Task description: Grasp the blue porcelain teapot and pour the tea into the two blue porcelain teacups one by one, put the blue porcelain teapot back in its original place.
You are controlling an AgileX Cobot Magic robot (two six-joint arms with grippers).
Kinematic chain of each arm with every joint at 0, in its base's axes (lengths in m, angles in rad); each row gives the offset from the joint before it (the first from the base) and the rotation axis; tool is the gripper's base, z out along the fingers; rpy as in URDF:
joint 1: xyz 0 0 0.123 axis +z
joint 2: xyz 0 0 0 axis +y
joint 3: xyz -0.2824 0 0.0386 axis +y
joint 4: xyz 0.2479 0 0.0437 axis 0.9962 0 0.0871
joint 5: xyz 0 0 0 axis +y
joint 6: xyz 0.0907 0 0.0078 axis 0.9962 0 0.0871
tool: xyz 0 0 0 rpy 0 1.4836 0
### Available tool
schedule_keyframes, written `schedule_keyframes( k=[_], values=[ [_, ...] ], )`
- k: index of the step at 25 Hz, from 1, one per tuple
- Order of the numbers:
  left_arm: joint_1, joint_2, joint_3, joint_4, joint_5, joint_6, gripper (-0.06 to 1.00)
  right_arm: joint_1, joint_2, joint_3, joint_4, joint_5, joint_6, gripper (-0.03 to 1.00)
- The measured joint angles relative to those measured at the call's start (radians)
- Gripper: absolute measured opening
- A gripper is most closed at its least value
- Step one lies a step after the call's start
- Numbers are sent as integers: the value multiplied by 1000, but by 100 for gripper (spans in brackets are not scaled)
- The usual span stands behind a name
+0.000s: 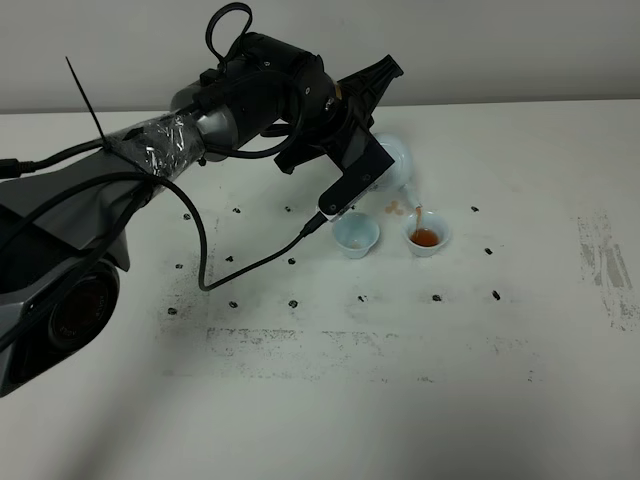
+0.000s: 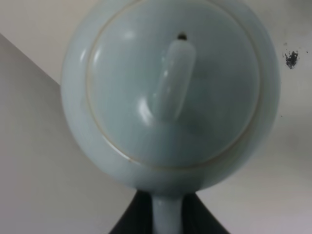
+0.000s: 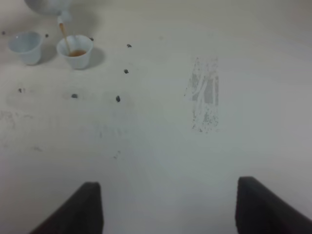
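Note:
My left gripper [image 1: 372,160] is shut on the handle of the pale blue teapot [image 1: 397,166] and holds it tilted above the table. A thin amber stream runs from its spout into the right teacup [image 1: 426,237], which holds brown tea. The left teacup [image 1: 356,236] stands beside it and looks empty. In the left wrist view the teapot's lid and knob [image 2: 174,83] fill the frame, with the handle [image 2: 166,219] between my dark fingers. In the right wrist view the teapot [image 3: 48,6], both cups [image 3: 75,50] [image 3: 25,47] and the stream show far off. My right gripper [image 3: 168,207] is open and empty.
A white table [image 1: 400,380] with small black specks [image 1: 495,295] and a scuffed grey patch [image 1: 605,265] at the right. A black cable [image 1: 205,270] loops from the left arm over the table. Small tea drops [image 1: 394,209] lie near the right cup.

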Motion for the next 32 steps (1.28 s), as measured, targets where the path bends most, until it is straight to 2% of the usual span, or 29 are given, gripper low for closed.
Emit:
schedule_keyframes(
  k=[27, 32],
  values=[
    [-8, 0, 1, 8, -46, 0, 4, 0, 0, 0, 0, 0, 0, 56],
    [-8, 0, 1, 29, -47, 0, 4, 0, 0, 0, 0, 0, 0, 56]
  ],
)
